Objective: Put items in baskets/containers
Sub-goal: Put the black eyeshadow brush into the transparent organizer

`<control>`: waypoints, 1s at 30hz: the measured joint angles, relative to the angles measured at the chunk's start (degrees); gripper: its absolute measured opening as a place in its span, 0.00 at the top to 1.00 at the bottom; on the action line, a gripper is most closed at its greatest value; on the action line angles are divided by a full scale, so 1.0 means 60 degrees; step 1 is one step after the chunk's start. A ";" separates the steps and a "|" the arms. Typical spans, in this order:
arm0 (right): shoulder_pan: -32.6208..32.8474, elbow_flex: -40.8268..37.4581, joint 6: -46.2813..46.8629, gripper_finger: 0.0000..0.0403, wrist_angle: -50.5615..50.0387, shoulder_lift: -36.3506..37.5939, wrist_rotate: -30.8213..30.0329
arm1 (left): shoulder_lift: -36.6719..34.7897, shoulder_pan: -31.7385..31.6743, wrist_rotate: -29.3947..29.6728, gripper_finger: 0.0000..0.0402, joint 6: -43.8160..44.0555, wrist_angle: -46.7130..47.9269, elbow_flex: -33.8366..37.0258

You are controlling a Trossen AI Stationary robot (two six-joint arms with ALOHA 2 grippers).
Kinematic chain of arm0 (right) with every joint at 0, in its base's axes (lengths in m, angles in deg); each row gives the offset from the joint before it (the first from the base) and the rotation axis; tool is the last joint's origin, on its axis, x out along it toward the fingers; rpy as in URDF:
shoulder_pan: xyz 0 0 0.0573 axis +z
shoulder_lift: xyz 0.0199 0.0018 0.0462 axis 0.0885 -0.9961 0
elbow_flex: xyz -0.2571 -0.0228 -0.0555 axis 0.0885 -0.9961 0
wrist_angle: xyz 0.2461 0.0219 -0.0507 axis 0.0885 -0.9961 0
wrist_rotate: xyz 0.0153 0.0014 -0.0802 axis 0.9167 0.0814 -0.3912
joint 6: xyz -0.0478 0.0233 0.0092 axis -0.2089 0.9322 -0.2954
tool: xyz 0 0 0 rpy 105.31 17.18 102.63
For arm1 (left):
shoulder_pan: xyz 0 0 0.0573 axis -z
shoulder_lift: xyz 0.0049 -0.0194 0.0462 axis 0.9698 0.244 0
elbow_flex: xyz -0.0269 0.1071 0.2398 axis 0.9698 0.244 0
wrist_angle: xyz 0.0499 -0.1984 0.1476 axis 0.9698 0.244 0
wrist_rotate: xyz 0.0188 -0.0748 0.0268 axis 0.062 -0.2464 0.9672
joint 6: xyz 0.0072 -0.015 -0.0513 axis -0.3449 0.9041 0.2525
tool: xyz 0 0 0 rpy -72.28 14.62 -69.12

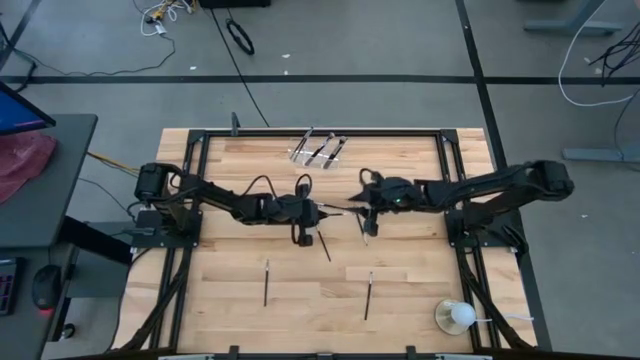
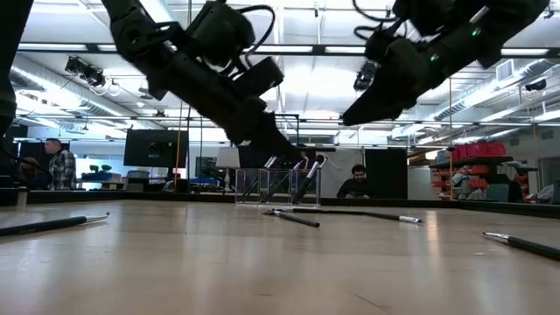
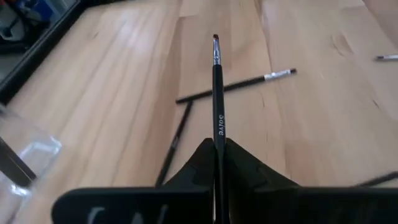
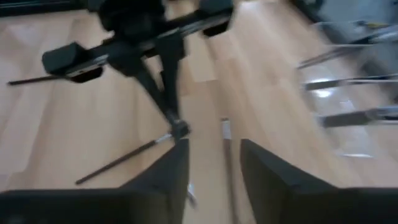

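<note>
My left gripper (image 1: 318, 210) hangs over the middle of the table, shut on a thin black makeup brush (image 3: 217, 93) whose silver ferrule and small reddish tip stick out toward my right gripper (image 1: 368, 203). That gripper faces it close by, open, with nothing between its fingers (image 4: 174, 177). The clear plastic container (image 1: 318, 148) stands at the table's far side with several brushes upright in it. Two loose brushes (image 3: 239, 84) (image 3: 174, 143) lie flat on the wood below the grippers. My left gripper pinches the brush's black handle (image 3: 219, 134) between its two fingers. The brush lies along the fingers and sticks out ahead of them, bristle end foremost. The fingers slant down toward the table's right. The brush is lifted clear of the table.
Two more brushes (image 1: 267, 282) (image 1: 368, 295) lie nearer the table's front edge. A white ball on a clear base (image 1: 455, 316) stands at the near right corner. A black metal frame (image 1: 440, 160) runs around the table's far half. People sit in the room beyond.
</note>
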 joint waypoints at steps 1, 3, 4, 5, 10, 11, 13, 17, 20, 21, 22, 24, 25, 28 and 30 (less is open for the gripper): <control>0.0000 -0.0003 -0.0004 0.61 -0.0290 0.0292 -0.0213 | 0.0000 -0.0031 -0.0015 0.96 0.0162 -0.0288 0.0206; 0.0000 -0.0001 0.0001 0.55 -0.0824 0.0799 -0.0489 | -0.0047 -0.0137 -0.0084 0.96 0.0365 -0.1351 0.0843; 0.0000 -0.0028 0.0056 0.52 -0.0894 0.0969 -0.0538 | -0.0047 -0.0226 -0.0233 0.96 0.0496 -0.2148 0.1201; 0.0001 -0.0134 0.0138 0.50 -0.0854 0.1123 -0.0532 | -0.0047 -0.0342 -0.0456 0.96 0.0710 -0.3106 0.1575; 0.0015 -0.1411 0.0529 0.44 0.1255 0.1012 -0.0079 | -0.0058 -0.1024 -0.1780 0.96 0.1996 -0.7599 0.3225; 0.0012 -0.1786 0.0548 0.44 0.2292 0.0804 0.0125 | -0.0058 -0.1102 -0.2006 0.96 0.2190 -0.8168 0.3393; 0.0015 -0.2436 0.0611 0.44 0.4669 0.0234 0.0616 | -0.0059 -0.1127 -0.2303 0.96 0.2426 -0.8950 0.3522; 0.0018 -0.2830 0.0460 0.47 0.8625 -0.1319 0.1143 | -0.0066 -0.0872 -0.2537 0.96 0.2360 -0.9102 0.3285; 0.0022 -0.2425 -0.0190 0.49 0.9799 -0.2300 0.1576 | -0.0066 -0.0687 -0.2526 0.96 0.2129 -0.9026 0.3032; 0.0036 -0.2200 -0.0371 0.50 0.9935 -0.2539 0.1663 | -0.0066 -0.0643 -0.2527 0.96 0.2101 -0.9009 0.2998; 0.0050 -0.1981 -0.0450 0.51 1.0022 -0.2735 0.1681 | -0.0066 -0.0605 -0.2524 0.96 0.2097 -0.8991 0.2965; 0.0068 -0.1541 -0.0574 0.52 1.0106 -0.3003 0.1715 | -0.0066 -0.0564 -0.2529 0.95 0.2094 -0.9017 0.2932; 0.0083 -0.1362 -0.0583 0.53 1.0118 -0.3077 0.1745 | -0.0066 -0.0536 -0.2500 0.95 0.2090 -0.9004 0.2934; 0.0142 -0.0972 -0.0623 0.55 1.0123 -0.3122 0.1743 | -0.0066 -0.0534 -0.2427 0.95 0.2083 -0.8967 0.2956; 0.0207 -0.0885 -0.0674 0.57 1.0126 -0.3083 0.1751 | -0.0066 -0.0534 -0.2424 0.95 0.2072 -0.8928 0.2961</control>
